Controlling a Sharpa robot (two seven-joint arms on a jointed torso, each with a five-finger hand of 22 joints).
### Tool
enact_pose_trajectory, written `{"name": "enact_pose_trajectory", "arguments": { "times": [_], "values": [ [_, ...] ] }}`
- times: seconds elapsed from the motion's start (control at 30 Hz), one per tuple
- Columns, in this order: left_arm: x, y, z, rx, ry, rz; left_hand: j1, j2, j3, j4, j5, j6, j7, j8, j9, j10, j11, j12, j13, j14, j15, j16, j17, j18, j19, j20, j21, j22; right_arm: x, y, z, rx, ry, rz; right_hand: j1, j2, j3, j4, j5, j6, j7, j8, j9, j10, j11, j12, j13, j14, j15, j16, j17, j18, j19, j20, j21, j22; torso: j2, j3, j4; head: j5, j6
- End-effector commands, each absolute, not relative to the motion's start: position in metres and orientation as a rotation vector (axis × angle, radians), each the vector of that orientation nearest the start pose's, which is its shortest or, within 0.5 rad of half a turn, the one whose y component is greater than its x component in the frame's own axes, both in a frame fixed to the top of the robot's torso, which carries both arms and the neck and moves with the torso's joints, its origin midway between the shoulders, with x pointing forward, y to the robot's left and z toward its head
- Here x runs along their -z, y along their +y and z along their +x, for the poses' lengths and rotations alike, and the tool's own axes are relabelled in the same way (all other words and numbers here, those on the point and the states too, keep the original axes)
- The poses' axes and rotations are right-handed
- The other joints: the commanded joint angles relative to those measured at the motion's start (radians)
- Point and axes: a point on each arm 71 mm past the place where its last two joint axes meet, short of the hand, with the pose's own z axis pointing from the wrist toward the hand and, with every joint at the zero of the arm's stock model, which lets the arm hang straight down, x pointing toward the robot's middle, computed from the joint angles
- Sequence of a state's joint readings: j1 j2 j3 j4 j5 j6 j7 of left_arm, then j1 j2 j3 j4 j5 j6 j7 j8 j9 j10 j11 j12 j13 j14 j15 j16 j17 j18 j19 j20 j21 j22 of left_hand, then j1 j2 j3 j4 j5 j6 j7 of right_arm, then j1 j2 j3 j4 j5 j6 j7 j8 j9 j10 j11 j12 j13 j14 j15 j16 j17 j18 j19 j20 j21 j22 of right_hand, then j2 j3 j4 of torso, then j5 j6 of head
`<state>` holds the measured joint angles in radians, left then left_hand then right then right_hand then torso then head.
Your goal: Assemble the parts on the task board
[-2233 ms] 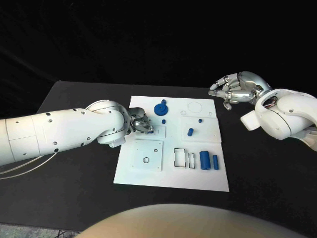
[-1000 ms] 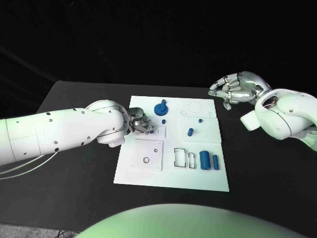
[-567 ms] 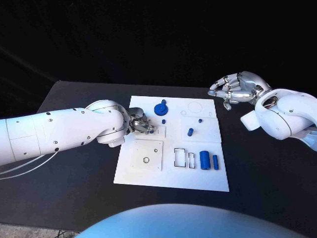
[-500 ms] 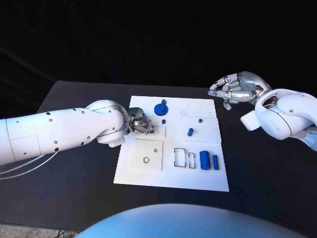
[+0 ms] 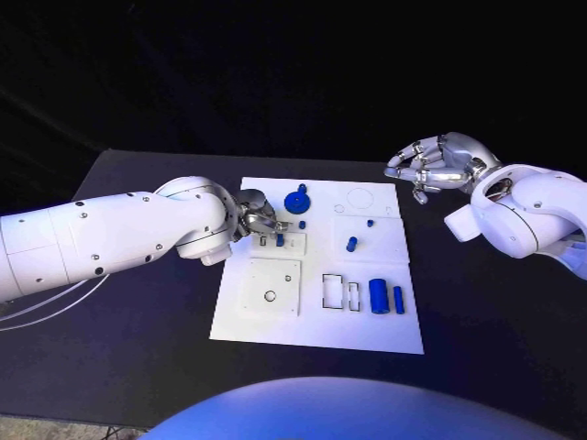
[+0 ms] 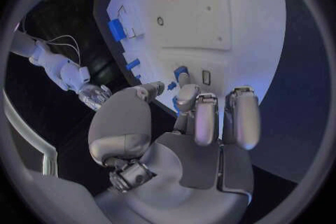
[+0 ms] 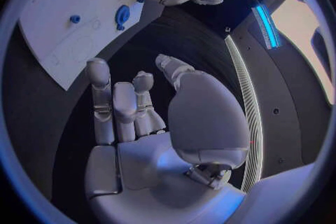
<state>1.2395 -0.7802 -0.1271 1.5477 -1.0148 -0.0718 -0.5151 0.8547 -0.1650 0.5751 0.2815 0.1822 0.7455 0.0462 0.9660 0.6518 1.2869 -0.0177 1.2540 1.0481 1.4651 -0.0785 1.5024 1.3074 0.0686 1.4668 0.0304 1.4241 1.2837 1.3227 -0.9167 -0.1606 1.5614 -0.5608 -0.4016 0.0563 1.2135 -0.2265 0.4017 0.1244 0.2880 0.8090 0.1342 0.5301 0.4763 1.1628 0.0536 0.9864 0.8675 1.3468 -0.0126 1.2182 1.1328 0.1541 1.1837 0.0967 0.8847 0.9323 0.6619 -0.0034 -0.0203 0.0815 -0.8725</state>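
Black table [image 5: 135, 302], dark room behind. White task board [image 5: 314, 321] mid-table, blue parts [image 5: 377, 295] on it. Left hand [image 5: 258, 218] over board's left edge, grip unclear. Right hand [image 5: 433, 163] off far-right corner, fingers curled, empty.

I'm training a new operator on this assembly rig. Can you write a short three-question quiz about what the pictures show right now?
1. True or false: the right hand rests on the white board.
2. Which hand is at the small blue peg near the board's left edge?
A. left hand
B. right hand
C. neither
3. Fill in: the two blue cylinders lie side by side near the board's ____ edge.

Key
1. False: it is over the black table, off the board, holding nothing.
2. A
3. right
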Motion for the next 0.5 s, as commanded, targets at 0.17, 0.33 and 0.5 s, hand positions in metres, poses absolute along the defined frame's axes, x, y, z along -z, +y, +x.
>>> {"name": "enact_pose_trajectory", "arguments": {
  "times": [0.17,0.33,0.5],
  "values": [
    [0.196,0.185,0.477,0.592,2.246,-0.307,0.061,0.006,-0.029,-0.004,0.002,-0.021,0.012,-0.007,-0.011,-0.025,0.003,-0.015,-0.030,0.077,0.001,-0.007,0.173,-0.012,0.001,-0.006,0.000,0.000,0.172,-0.239,0.488,-1.029,1.700,0.641,-0.008,-0.007,-0.003,0.007,-0.007,-0.006,0.000,0.002,-0.001,-0.003,0.000,-0.004,0.000,-0.008,0.002,-0.002,-0.001,0.001,-0.007,-0.001,-0.005,0.001,-0.001,0.0015,0.0007,-0.002,0.000],
    [0.167,0.196,0.492,0.592,2.239,-0.296,0.089,0.010,-0.050,0.001,0.003,-0.047,0.025,-0.029,-0.025,-0.054,0.015,-0.038,-0.064,0.076,0.010,-0.008,0.172,-0.010,-0.004,0.000,-0.006,-0.010,0.172,-0.239,0.488,-1.028,1.700,0.641,-0.008,-0.007,-0.003,0.007,-0.007,-0.006,0.000,0.002,-0.001,-0.003,0.000,-0.004,0.000,-0.008,0.002,-0.002,-0.001,0.001,-0.007,-0.001,-0.005,0.001,-0.001,0.0031,0.0001,-0.001,0.000],
    [0.153,0.208,0.512,0.554,2.240,-0.292,0.101,0.014,-0.062,0.005,0.003,-0.057,0.032,-0.042,-0.034,-0.071,0.021,-0.052,-0.083,0.076,0.016,-0.008,0.171,-0.008,-0.008,0.005,-0.012,-0.020,0.172,-0.238,0.489,-1.028,1.701,0.640,-0.008,-0.007,-0.004,0.008,-0.008,-0.006,0.000,0.002,-0.001,-0.001,0.000,-0.002,0.003,-0.007,0.002,-0.001,0.000,0.000,-0.005,0.000,-0.002,0.003,-0.001,0.0027,0.0010,0.000,0.000]
  ]
}}
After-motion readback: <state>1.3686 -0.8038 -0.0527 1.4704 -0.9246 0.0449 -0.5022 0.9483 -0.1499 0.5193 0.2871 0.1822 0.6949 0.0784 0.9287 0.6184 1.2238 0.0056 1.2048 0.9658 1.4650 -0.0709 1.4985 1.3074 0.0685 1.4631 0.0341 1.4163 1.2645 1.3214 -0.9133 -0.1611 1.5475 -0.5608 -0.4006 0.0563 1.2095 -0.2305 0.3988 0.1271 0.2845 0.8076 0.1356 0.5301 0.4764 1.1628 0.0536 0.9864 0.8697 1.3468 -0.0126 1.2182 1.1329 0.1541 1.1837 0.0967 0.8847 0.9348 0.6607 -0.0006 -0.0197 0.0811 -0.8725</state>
